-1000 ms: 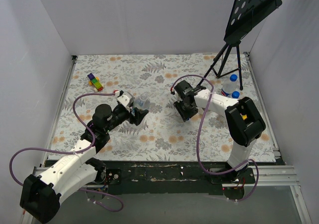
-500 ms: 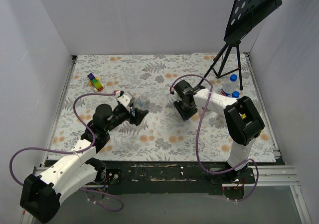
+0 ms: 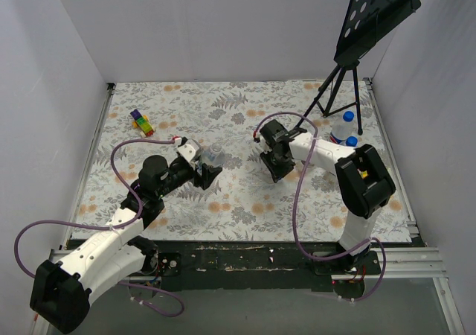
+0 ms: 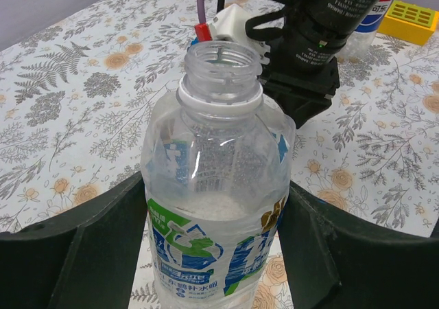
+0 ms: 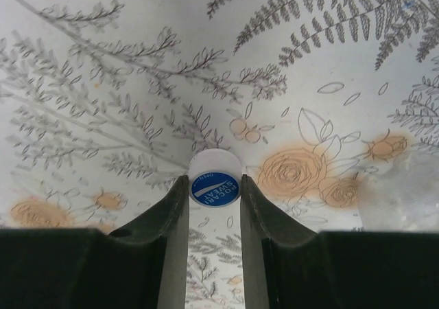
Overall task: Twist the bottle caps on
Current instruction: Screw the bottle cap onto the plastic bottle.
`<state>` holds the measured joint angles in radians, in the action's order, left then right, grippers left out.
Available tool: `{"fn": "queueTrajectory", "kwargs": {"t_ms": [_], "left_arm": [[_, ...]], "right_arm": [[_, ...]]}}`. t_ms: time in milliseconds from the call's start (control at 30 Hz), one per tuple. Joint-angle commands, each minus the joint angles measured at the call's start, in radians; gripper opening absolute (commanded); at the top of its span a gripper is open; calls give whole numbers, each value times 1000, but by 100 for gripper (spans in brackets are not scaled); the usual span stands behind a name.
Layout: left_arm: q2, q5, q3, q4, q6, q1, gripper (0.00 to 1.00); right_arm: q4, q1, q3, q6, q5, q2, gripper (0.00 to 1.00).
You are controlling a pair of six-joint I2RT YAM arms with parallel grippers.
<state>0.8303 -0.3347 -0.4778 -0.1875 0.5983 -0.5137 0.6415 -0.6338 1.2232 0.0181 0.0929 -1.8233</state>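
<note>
patterned counter (image 3: 238, 201), seen from above: a small stack of coloured toy blocks (image 3: 140, 121) sits at far left, close to the wall. right of it, the left claw (image 3: 210, 160) is clamped on an open bottle (image 3: 213, 153) and holds it upright over the counter's left half. in the left wrist view its dark fingers (image 4: 89, 247) press against both sides of the clear, blue-and-green labelled body, and the threaded mouth stands open toward the other arm.

near mid-counter and apart from the bottle, the right claw (image 3: 277, 173) points down at the surface. its wrist view shows a blue cap (image 5: 214, 185) lying flat, printed top up, on the flowered cloth, with the two fingertips (image 5: 177, 192) set against either side of its rim, gripping it.

at far right, two capped bottles (image 3: 343, 125) with blue tops stand just beside the right arm's elbow, at the foot of a black music stand (image 3: 349, 59).
</note>
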Motion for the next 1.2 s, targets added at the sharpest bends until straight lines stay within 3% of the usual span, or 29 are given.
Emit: {"fn": "queueTrajectory", "kwargs": {"t_ms": [0, 233, 433, 667, 1167], "left_arm": [[-7, -111, -25, 13, -78, 3, 7], [-36, -346, 2, 43, -213, 3, 8], [-23, -483, 2, 56, -246, -2, 7], [-8, -480, -8, 85, -250, -29, 6], [-5, -523, -18, 89, -252, -42, 4]], "right_arm": [[58, 3, 53, -48, -83, 148, 23], [151, -70, 149, -153, -289, 383, 23], [234, -193, 329, -250, -361, 469, 22], [345, -377, 512, -314, -280, 411, 23], [354, -449, 516, -369, -291, 349, 23]]}}
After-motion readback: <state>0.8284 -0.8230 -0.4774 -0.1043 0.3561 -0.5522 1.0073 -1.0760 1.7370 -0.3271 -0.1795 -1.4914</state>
